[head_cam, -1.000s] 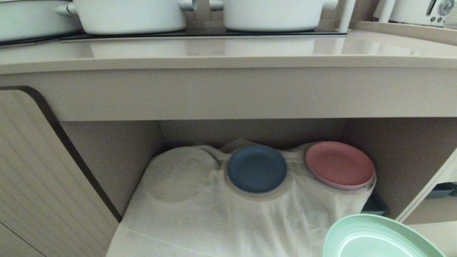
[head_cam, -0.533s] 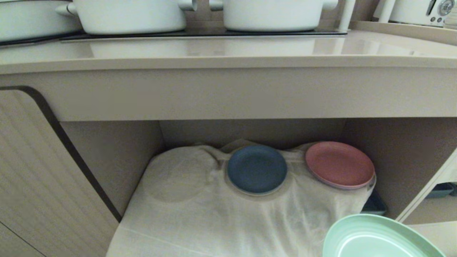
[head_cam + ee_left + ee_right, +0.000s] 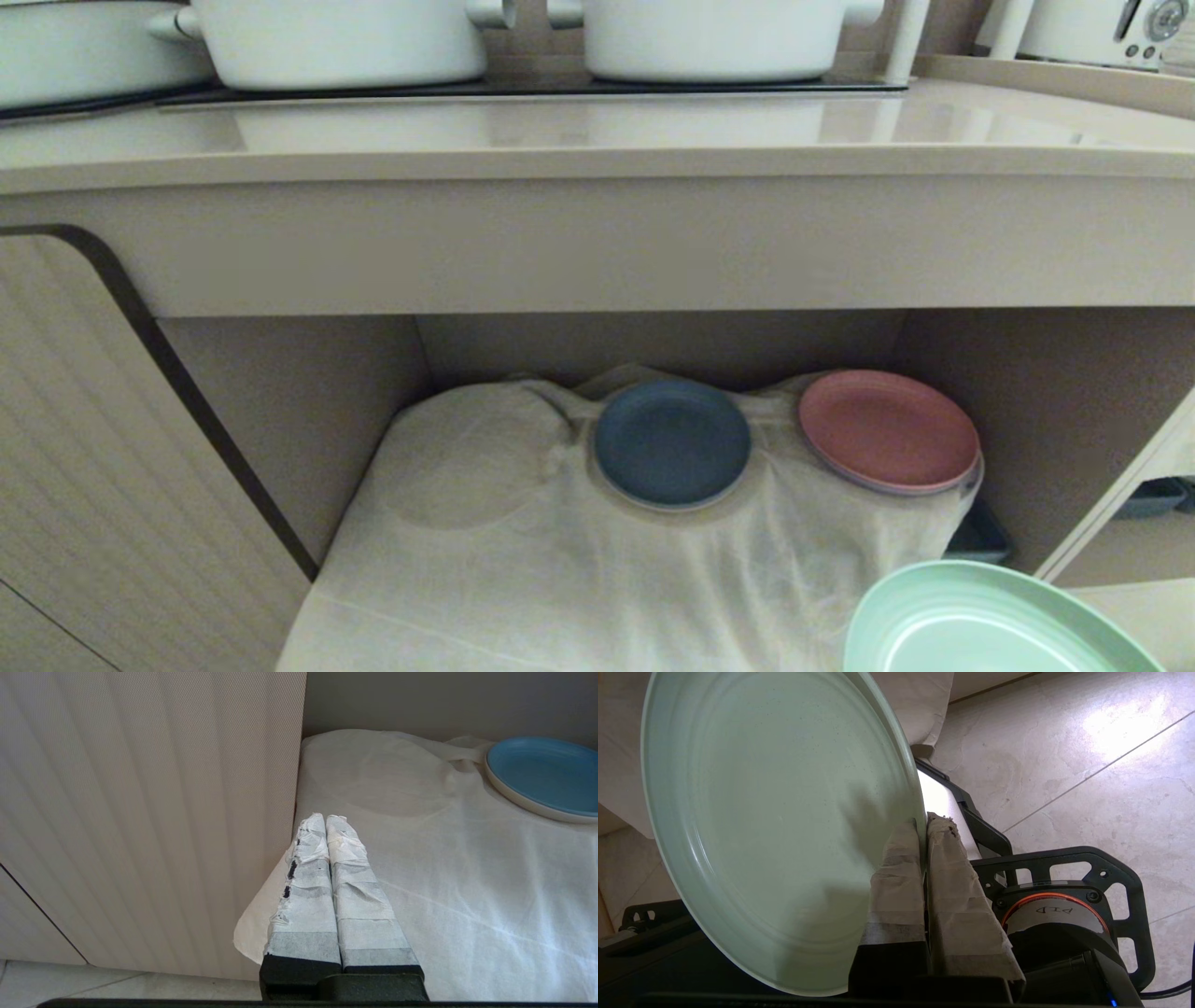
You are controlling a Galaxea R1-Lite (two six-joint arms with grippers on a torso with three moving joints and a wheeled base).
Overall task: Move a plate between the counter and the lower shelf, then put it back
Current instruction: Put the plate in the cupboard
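The plate (image 3: 775, 826) is pinched at its rim between the taped fingers (image 3: 896, 877) of the right gripper (image 3: 923, 828), one finger on its face, the other behind. It hangs low in front of the lower shelf (image 3: 308, 411), off the white cloth (image 3: 560, 560), with floor tiles (image 3: 1064, 765) beneath. The left gripper (image 3: 325, 820) sits parked at the cloth's edge beside the ribbed cabinet door (image 3: 140, 812), fingers pressed together on nothing. The dark blue plate (image 3: 672, 443) and pink plate (image 3: 887, 429) rest on the cloth at the back of the shelf.

We count three round matte plates: one mint-green (image 3: 990, 621), one dark blue (image 3: 671, 442), one pink (image 3: 887, 429); three white pots (image 3: 341, 37).
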